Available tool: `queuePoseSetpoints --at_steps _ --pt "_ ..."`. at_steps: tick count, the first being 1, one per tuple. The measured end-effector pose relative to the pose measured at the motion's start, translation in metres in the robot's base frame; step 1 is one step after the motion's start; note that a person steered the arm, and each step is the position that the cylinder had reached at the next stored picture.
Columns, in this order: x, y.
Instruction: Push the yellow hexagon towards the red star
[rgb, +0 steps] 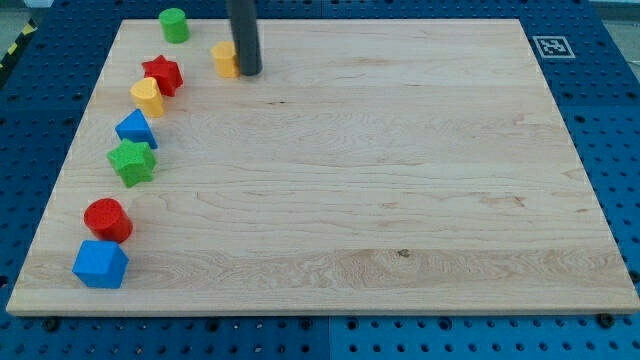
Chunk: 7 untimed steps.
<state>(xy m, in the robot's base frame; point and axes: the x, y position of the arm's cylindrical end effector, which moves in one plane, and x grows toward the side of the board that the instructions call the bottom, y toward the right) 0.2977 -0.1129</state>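
Wooden counter (380, 200) is lying pale and flat, filling most of the frame over a blue pegboard (610, 120). Nearest the view's bottom, at lower left, a blue block (100, 264), roughly cube-like, is sitting by the counter's corner. Just above it, almost touching, a red cylinder (107, 220) is standing upright. Further up the left side, a green star (132, 161) is resting, with a blue block of triangular look (135, 129) close above it. Next up, a yellow heart-like block (147, 96) is sitting against the red star (162, 74), the two appearing to touch. At upper left, the yellow hexagon (225, 59) is lying to the right of the red star, apart from it. My tip (247, 73) is pressing at the hexagon's right side, the dark rod rising out of the frame's top. No hand is showing on this arm, so its state cannot be told. Farthest off, a green cylinder (174, 24) is standing near the counter's top edge. A printed marker tag (551, 46) is sitting at upper right.
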Motion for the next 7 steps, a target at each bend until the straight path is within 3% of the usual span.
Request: queuePoseSetpoints --at_steps 3,5,7 --pt "-0.005 -0.045" --pt "-0.016 0.006" --pt "-0.025 -0.006"
